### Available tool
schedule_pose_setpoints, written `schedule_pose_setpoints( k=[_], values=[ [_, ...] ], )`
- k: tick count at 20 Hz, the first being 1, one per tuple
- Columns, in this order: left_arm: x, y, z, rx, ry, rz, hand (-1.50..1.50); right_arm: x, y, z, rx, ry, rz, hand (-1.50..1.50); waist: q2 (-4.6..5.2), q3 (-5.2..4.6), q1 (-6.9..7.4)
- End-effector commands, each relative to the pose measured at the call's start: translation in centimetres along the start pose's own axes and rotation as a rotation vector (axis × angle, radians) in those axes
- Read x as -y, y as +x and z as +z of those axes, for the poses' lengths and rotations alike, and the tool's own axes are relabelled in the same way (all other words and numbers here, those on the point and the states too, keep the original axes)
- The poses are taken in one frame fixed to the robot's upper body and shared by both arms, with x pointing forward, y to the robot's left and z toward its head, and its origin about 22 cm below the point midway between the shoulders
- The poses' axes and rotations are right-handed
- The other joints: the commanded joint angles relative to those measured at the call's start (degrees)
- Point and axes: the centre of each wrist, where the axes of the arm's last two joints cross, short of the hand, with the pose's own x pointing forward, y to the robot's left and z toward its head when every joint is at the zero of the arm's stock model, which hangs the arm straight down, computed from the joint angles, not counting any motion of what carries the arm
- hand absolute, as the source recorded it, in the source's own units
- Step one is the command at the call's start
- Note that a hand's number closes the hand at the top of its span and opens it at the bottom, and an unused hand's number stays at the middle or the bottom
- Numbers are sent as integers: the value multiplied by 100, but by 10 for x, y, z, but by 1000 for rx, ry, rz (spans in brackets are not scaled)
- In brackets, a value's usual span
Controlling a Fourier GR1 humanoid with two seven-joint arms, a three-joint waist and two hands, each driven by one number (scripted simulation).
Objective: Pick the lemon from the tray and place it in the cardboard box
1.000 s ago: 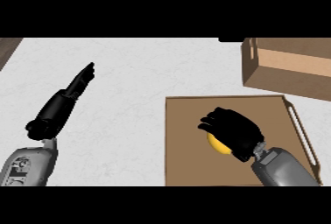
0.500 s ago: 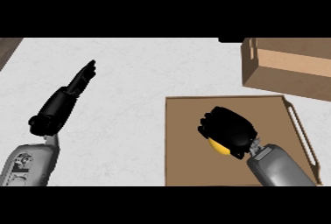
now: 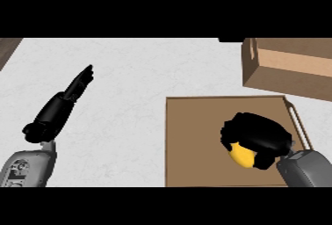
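Lemon sits over the tray, seemingly enclosed by right hand curled fingers.

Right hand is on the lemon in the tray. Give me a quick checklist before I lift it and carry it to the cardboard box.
1. Right hand curled over the lemon: ok.
2. Fingers closed underneath the lemon: cannot tell, the hand hides most of it.
3. Lemon off the tray: cannot tell from this steep view.
4. Cardboard box open on top: cannot tell, its top is cut off by the view's edge.
5. Path from tray to box free of other things: ok.
6. Left hand resting open at the view's left, away from the path: ok.
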Motion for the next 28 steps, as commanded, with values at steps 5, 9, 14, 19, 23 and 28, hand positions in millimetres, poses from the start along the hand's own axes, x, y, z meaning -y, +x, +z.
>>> schedule_pose_setpoints(
  k=[5, 9, 14, 19, 23, 28],
  values=[
    [-3, -4, 7, -9, 7, 0, 0, 59, -1, 48, 114, -240, 95, 150, -6, -1, -45],
    [-4, 14, 11, 5, 0, 1, 0, 99, 10, 89, 87, -327, 49, 150, -27, 0, -46],
    [0, 18, -8, -9, 9, -4, 0, 120, -9, 102, -139, -562, -121, 150, -14, -6, -84],
    [-3, 5, 3, 6, -19, -15, 0, 153, -48, 116, -367, -663, -212, 150, 22, -5, 74],
    [15, 15, -1, 17, -17, 1, 0, 189, -70, 112, -459, -715, -256, 150, 18, -3, 129],
    [-8, 7, -1, 23, -2, -5, 0, 199, -110, 117, -552, -693, -196, 150, 43, 0, 144]
  ],
)
